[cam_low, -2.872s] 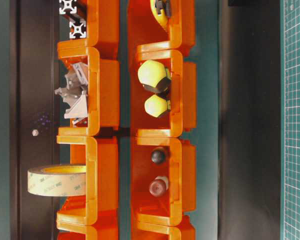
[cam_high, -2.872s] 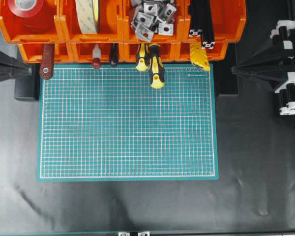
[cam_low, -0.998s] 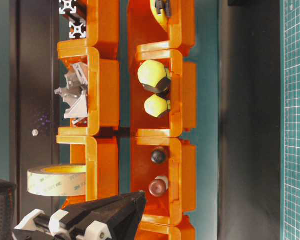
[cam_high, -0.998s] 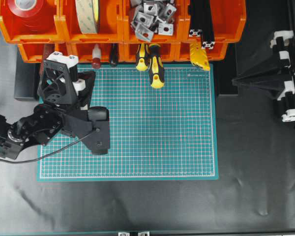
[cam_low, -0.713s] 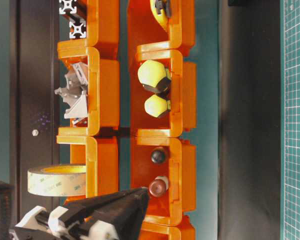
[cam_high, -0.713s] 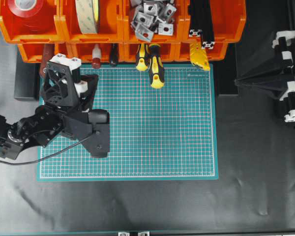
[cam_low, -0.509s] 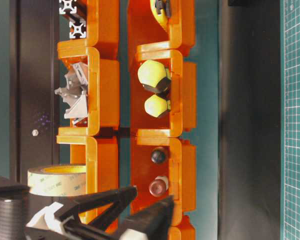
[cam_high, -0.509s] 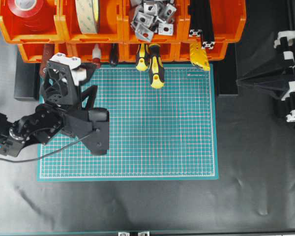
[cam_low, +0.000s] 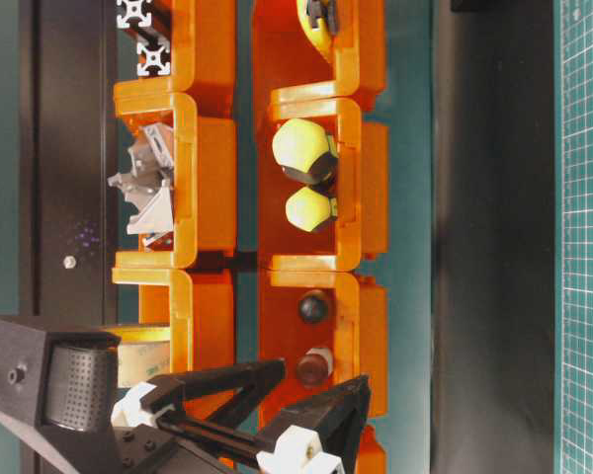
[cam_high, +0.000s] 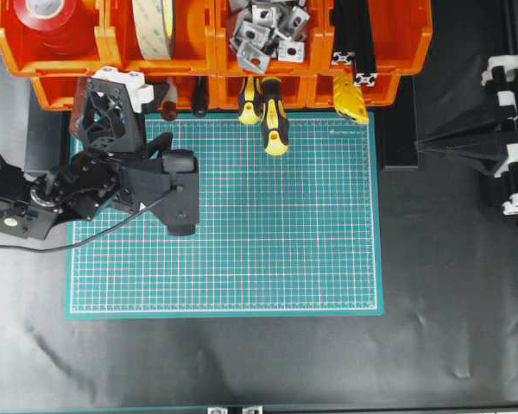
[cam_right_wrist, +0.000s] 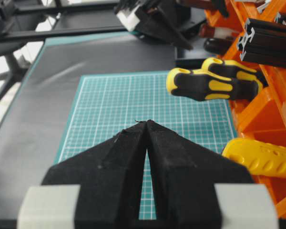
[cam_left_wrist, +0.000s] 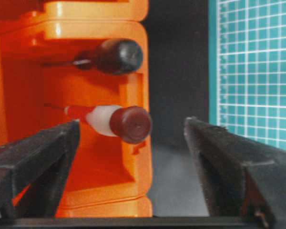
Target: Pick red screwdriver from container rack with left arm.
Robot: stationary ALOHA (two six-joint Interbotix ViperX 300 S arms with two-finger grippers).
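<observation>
Left wrist view pretty much says it all: the left claw (cam_left_wrist: 131,167) is spread wide, one dark finger (cam_left_wrist: 35,162) on each side of the frame, and the red screwdriver (cam_left_wrist: 119,124) sits right between them without touching either. Its round dark-red knob pokes out over the front lip of the container rack (cam_left_wrist: 100,24), whitish neck behind it, the rest running back into the orange bin. A black-handled tool (cam_left_wrist: 117,56) lies in the same bin, just beside the screwdriver.

From the overhead exterior view the left arm (cam_high: 78,185) reaches up from the green cutting mat (cam_high: 268,224) to the rack's lower row, second bin from the left. The two yellow-and-black screwdrivers (cam_high: 272,116) stick out of the next bin over.

Right claw (cam_right_wrist: 147,125) is pressed together, nothing in it, parked well away from the rack at the edge of the counter (cam_high: 242,362).
</observation>
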